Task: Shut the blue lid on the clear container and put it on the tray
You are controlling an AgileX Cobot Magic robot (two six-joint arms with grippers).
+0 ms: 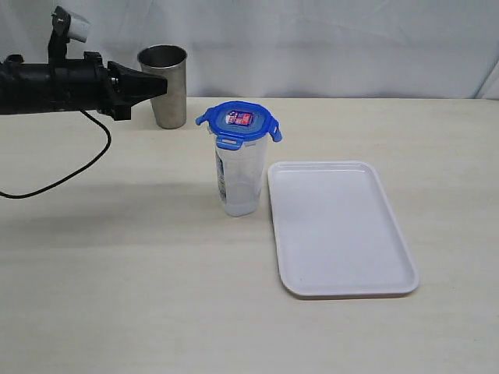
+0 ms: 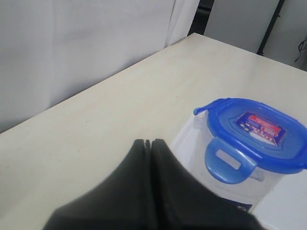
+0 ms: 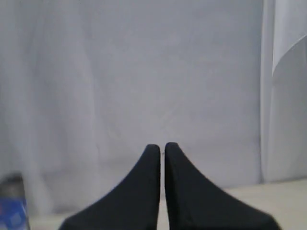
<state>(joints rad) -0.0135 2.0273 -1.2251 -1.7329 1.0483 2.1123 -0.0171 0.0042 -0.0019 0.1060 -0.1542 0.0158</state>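
Note:
The clear container stands upright on the table just left of the tray, which lies flat and bare. The blue lid rests on top of the container with its flaps sticking outward. In the left wrist view the blue lid and the clear container sit just beyond my shut fingers. My left gripper hovers up and to the left of the container, shut and holding nothing; it shows as the left gripper. My right gripper is shut and empty, facing the white backdrop.
A steel tumbler stands behind the left gripper near the table's back edge. A black cable loops down from the left arm over the table. A white curtain forms the backdrop.

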